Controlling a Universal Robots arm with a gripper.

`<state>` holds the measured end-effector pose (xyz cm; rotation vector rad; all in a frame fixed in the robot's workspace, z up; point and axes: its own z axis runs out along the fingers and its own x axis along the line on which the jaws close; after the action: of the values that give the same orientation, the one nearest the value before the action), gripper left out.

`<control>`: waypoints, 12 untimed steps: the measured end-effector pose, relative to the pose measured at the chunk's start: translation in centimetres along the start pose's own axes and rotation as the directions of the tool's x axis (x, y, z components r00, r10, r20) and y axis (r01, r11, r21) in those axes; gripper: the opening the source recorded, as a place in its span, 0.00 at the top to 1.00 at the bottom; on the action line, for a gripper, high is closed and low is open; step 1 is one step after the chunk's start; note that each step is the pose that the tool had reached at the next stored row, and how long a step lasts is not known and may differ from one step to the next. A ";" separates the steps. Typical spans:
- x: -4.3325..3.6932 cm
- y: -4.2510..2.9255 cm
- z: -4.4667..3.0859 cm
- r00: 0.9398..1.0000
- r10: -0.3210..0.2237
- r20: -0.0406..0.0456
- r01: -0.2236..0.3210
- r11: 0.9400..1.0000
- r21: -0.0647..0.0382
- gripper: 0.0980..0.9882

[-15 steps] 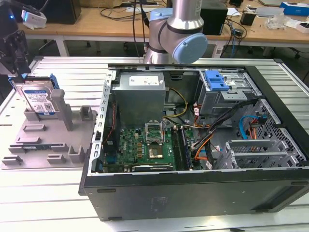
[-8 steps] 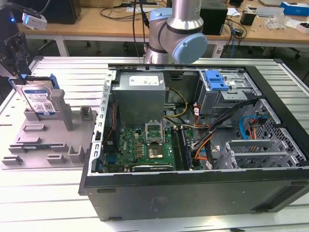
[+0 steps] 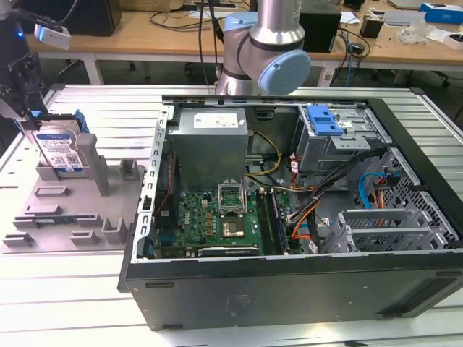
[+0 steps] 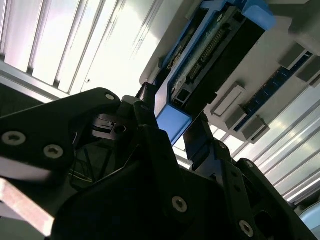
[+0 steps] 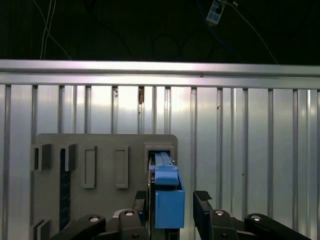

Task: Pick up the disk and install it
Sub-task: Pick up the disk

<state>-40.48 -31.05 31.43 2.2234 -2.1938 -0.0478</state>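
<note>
- The disk (image 3: 61, 148), a flat silver-metal hard drive with a white-and-blue label and a blue plastic bracket around it, stands on edge at the upper left of the exterior view. It is slotted upright into a grey plastic fixture tray (image 3: 43, 217).
- In both wrist views the disk's blue bracket end (image 5: 166, 205) (image 4: 172, 122) sits between the black fingers.
- The black gripper (image 3: 29, 116) (image 5: 171, 196) (image 4: 172, 115) is down at the disk's upper edge with its fingers apart, one on each side of the bracket.
- In the first wrist view a strip of the table shows between one finger (image 5: 202, 205) and the bracket. The other finger (image 5: 141, 205) is just beside the blue plastic (whether it touches, I cannot tell). The disk is not clamped.
- The tray lies on a ribbed aluminium table (image 3: 65, 296), at the exterior view's left.
- To the tray's right in that view, just beside it, a black desktop computer case (image 3: 289, 289) lies open. Inside are a green motherboard (image 3: 217, 217), a grey metal box with a white sticker (image 3: 210, 137) and a silver metal cage with a blue plastic tab (image 3: 322, 119).
- The silver-and-blue robot arm (image 3: 264, 43) rises behind the case, at the top centre.
</note>
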 end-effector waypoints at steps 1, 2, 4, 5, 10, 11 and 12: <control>0.00 0.00 0.04 1.000 0.000 0.000 0.000 1.000 0.000 0.55; 0.00 0.00 0.09 1.000 0.000 0.000 0.000 1.000 0.000 0.55; 0.00 -0.01 0.18 1.000 0.001 0.000 -0.001 1.000 0.000 0.55; 0.00 -0.01 0.24 1.000 0.001 0.000 -0.001 1.000 0.000 0.55; 0.00 -0.01 0.50 1.000 0.007 0.000 -0.007 1.000 0.000 0.55; 0.01 -0.01 0.53 1.000 0.008 0.000 -0.008 1.000 0.000 0.55; 0.01 -0.01 0.57 1.000 0.009 0.000 -0.009 1.000 0.000 0.55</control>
<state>-40.49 -31.06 30.87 2.2134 -2.2041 -0.0480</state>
